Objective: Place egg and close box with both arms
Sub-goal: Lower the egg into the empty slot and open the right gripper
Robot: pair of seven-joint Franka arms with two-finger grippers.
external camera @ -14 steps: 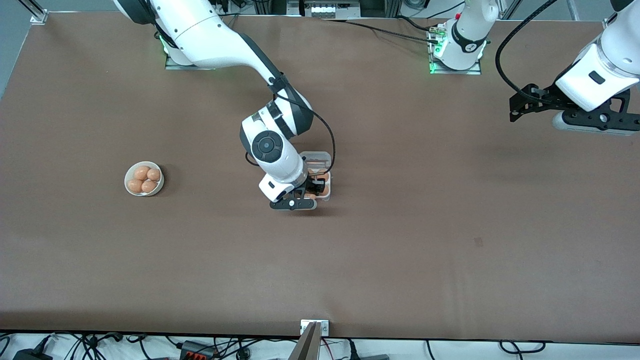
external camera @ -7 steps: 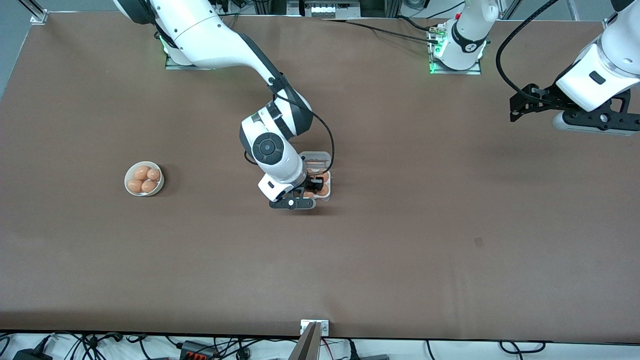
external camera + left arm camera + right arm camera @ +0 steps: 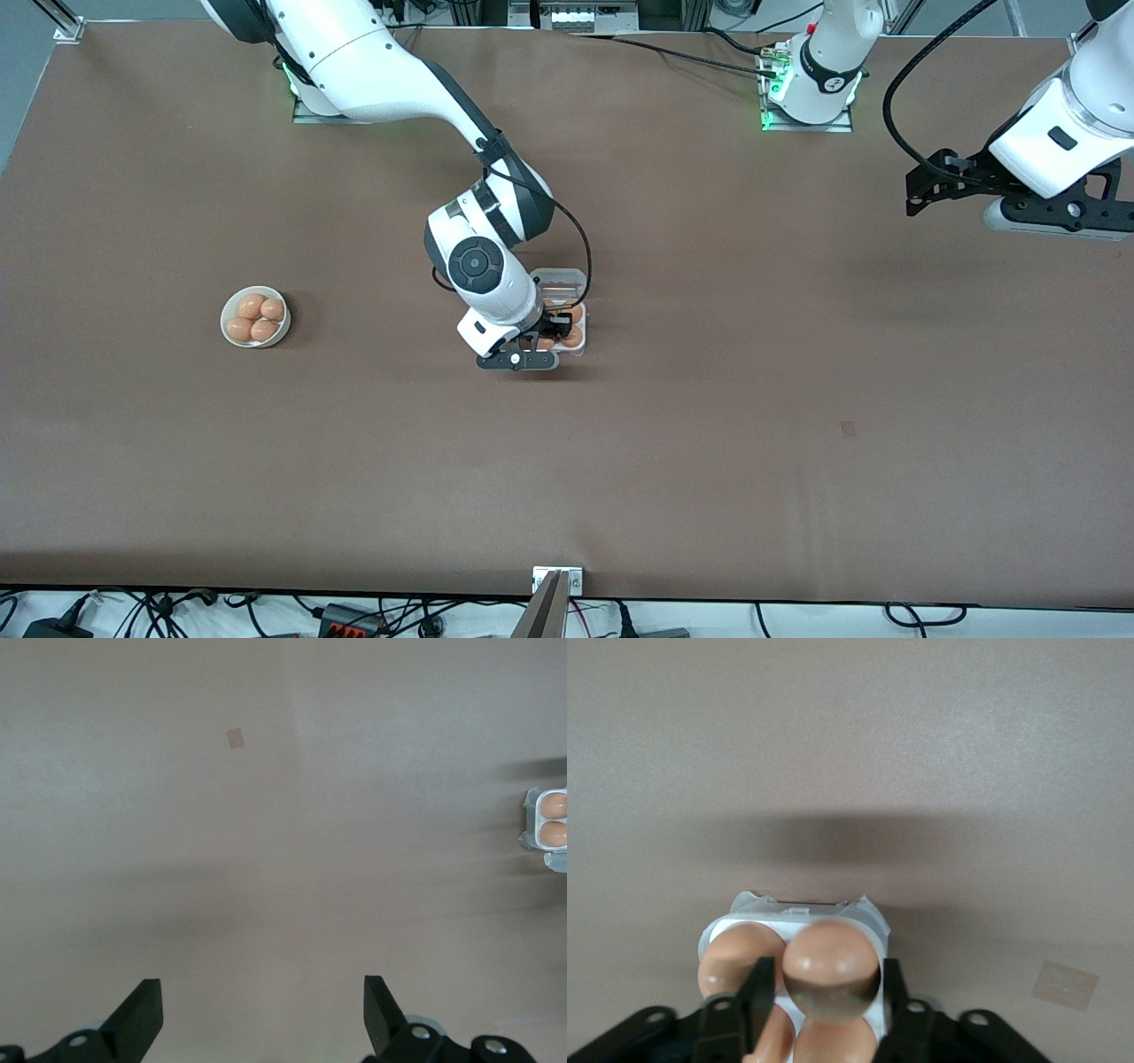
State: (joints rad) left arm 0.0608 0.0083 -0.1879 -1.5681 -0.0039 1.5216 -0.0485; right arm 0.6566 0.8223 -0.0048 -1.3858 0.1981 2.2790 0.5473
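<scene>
The box (image 3: pixel 576 312) sits mid-table, its clear lid (image 3: pixel 560 281) open on the side toward the robot bases. My right gripper (image 3: pixel 547 339) is just over the box, opening around a brown egg (image 3: pixel 831 970) between its fingers (image 3: pixel 758 992) at a cell. Other brown eggs (image 3: pixel 740 955) lie in the cells beside and below it. The box also shows at the edge of the left wrist view (image 3: pixel 534 800) with two eggs. My left gripper (image 3: pixel 921 189) waits open and empty (image 3: pixel 259 1014) high over the left arm's end of the table.
A round white bowl (image 3: pixel 229 337) with several brown eggs stands toward the right arm's end. A small tape patch (image 3: pixel 848 429) lies on the brown table nearer the front camera. A metal bracket (image 3: pixel 557 580) sits at the table's near edge.
My right gripper with the egg has edged slightly lower over the box. The left arm has barely shifted.
</scene>
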